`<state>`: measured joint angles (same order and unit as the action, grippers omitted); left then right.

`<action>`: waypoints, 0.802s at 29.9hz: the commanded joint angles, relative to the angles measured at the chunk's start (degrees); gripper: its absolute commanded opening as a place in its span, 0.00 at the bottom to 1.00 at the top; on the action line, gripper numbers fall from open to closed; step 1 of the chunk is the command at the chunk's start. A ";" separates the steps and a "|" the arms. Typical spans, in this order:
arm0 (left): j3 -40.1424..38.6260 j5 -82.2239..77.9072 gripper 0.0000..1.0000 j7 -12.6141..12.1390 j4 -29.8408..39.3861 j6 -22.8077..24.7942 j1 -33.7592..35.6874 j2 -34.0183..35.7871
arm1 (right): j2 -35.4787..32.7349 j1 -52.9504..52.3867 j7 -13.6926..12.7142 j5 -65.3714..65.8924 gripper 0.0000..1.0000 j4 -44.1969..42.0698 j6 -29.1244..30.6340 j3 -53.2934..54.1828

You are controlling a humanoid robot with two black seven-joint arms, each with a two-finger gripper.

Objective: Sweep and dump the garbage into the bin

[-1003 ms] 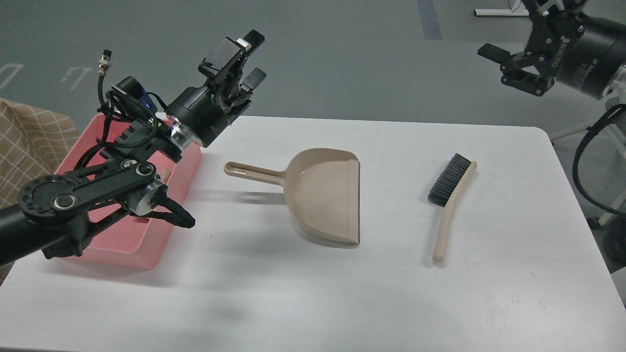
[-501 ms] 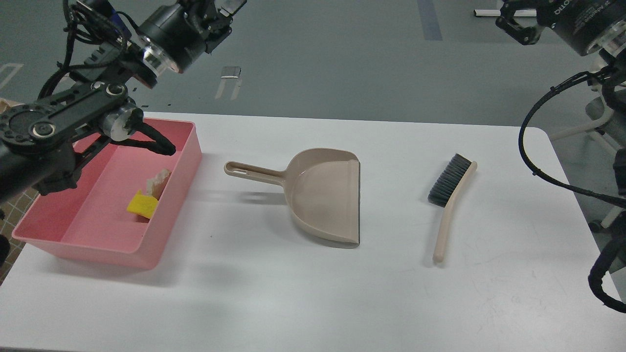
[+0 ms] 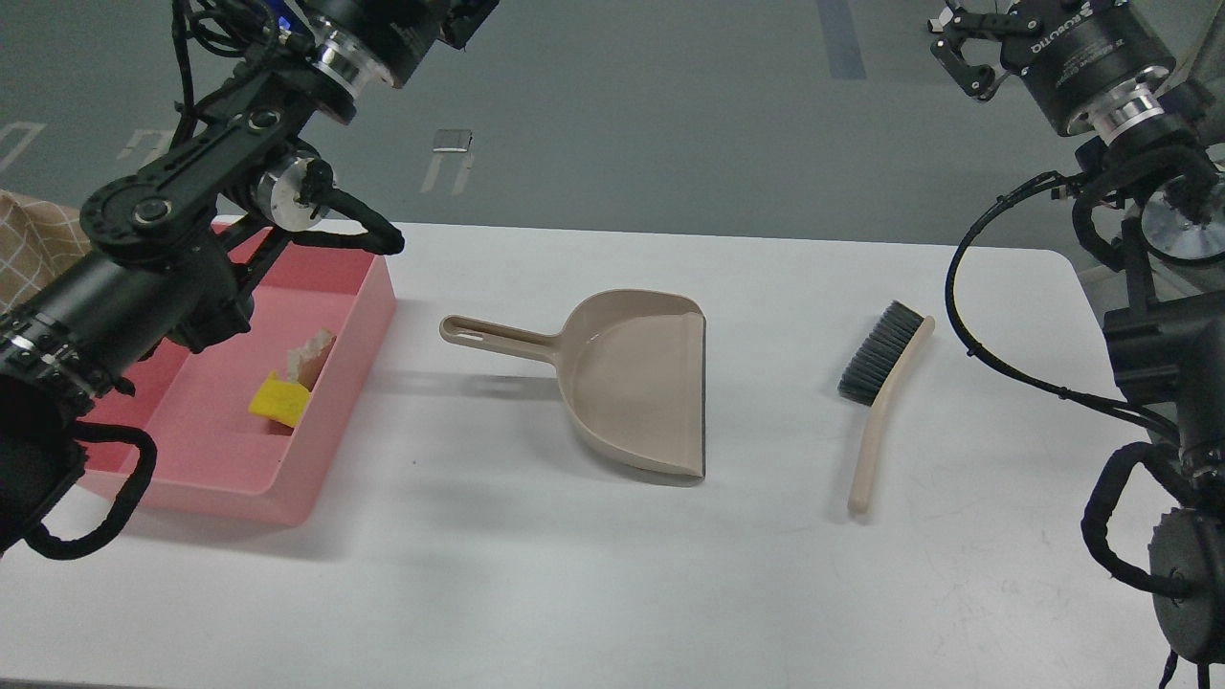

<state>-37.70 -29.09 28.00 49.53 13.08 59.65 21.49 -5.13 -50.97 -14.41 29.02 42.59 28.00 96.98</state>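
The pink bin [image 3: 287,483] stands at the table's left edge. The yellow sponge [image 3: 278,400] and the white bread slice [image 3: 308,352] lie inside it against its right wall. My left arm [image 3: 191,201] rises over the bin. Its wrist reaches the top edge of the view and its fingers are cut off above it. My right gripper [image 3: 965,59] is high at the top right, far above the table. Its fingers stand wide open. Neither gripper holds anything that I can see.
The beige dustpan [image 3: 636,388] lies empty at the table's middle, handle pointing left toward the bin. The beige brush [image 3: 879,392] with black bristles lies to its right. A checked cloth [image 3: 33,254] shows at the far left. My right arm's cables hang by the table's right edge.
The left arm has lifted up and away from the table; the right arm has moved across at about the same height. The left arm has uncovered the bin, showing the sponge and bread inside. Dustpan and brush have not moved.
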 commanded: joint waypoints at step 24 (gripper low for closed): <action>-0.18 5.36 0.98 0.00 -5.94 11.79 -10.87 -4.35 | 2.49 19.24 -12.05 -15.66 1.00 18.41 0.00 -4.78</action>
<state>-37.68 -23.76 28.00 43.25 24.83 49.15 16.97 -2.70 -31.64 -26.52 13.27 60.93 28.00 92.20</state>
